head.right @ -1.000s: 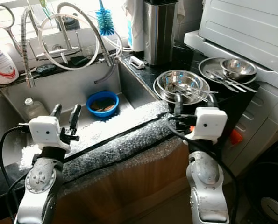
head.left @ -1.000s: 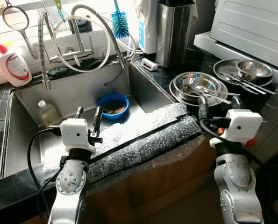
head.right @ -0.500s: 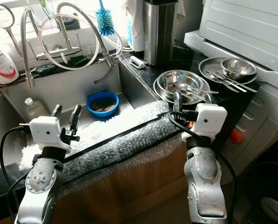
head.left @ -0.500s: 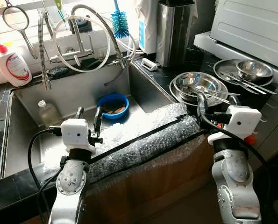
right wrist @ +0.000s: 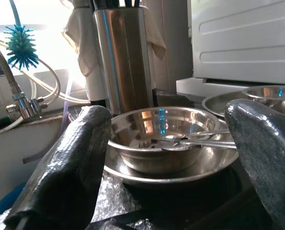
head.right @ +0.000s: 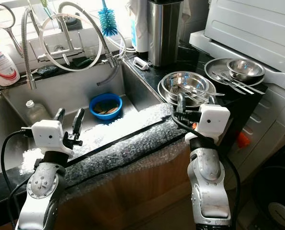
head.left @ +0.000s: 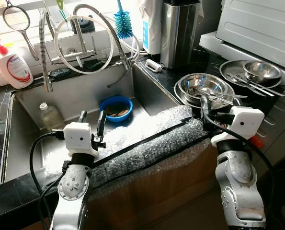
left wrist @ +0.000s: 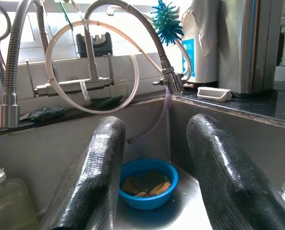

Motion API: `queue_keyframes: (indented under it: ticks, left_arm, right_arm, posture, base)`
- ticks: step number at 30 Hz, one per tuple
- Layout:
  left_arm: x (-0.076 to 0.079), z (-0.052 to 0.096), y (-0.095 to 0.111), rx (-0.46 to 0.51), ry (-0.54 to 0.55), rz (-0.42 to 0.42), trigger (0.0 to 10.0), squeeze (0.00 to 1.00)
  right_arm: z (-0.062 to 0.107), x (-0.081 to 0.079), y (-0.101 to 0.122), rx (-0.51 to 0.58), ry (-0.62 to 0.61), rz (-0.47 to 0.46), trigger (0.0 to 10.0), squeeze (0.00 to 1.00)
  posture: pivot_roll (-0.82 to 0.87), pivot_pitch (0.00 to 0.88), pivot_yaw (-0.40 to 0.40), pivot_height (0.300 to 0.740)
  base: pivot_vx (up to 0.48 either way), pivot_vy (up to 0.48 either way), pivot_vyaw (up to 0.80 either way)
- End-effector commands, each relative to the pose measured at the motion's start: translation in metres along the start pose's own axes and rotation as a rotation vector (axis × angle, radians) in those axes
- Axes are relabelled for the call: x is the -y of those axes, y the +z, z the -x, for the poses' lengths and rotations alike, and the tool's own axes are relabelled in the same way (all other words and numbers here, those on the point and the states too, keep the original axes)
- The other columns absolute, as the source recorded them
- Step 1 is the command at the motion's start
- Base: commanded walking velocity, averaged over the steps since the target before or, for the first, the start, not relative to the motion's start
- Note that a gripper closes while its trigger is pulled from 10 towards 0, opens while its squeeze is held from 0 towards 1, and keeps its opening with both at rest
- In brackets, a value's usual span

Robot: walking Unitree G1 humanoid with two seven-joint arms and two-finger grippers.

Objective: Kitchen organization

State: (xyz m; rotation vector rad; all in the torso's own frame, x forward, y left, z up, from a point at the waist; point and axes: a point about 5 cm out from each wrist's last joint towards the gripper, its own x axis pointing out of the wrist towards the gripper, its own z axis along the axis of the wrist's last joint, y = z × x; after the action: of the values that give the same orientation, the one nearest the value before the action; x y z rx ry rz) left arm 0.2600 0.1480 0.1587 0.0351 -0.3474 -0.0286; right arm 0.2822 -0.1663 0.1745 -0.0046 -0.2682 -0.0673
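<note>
Left eye view: nothing sorted yet by the look of it, task barely begun. Landmark = sink (head.left: 17, 139). Blue bowl (head.left: 115, 108) with scraps sits inside it near the back right corner; small bottle (head.left: 49, 115) inside at back left. Steel bowls with utensils (head.left: 202, 88) stacked on the counter right of the sink; second bowl on a plate (head.left: 259, 73) further right. Left gripper (head.left: 90, 125) hangs over the sink's front edge, fingers wide, empty. Right gripper (head.left: 213, 106) just right of the sink, facing the steel bowls, fingers wide, empty. Soap bottle (head.left: 13, 67) behind the sink at left has a red/white label, text unreadable. No legible brands.
</note>
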Motion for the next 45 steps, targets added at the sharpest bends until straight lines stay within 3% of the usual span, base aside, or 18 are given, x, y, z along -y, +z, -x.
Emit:
queue_keyframes:
  ticks: [1, 30, 45]
  left_arm:
    - [0.001, -0.002, 0.002, 0.011, -0.012, 0.000, 10.0, 0.00]
    - [0.003, -0.002, 0.000, 0.006, -0.013, 0.002, 10.0, 0.00]
    - [0.003, -0.003, 0.000, 0.009, -0.014, 0.002, 10.0, 0.00]
  right_arm:
    - [-0.002, -0.001, -0.003, -0.026, 0.006, 0.001, 10.0, 0.00]
    - [-0.009, -0.005, -0.013, -0.114, 0.056, 0.033, 10.0, 0.00]
    - [-0.017, 0.001, -0.010, -0.092, 0.015, 0.050, 10.0, 0.00]
  posture:
    - [-0.22, 0.000, 0.073, 0.740]
    - [-0.22, 0.000, 0.071, 0.740]
    - [-0.22, 0.000, 0.071, 0.740]
  base:
    - [0.000, 0.000, 0.00]
    - [0.000, 0.000, 0.00]
    - [0.000, 0.000, 0.00]
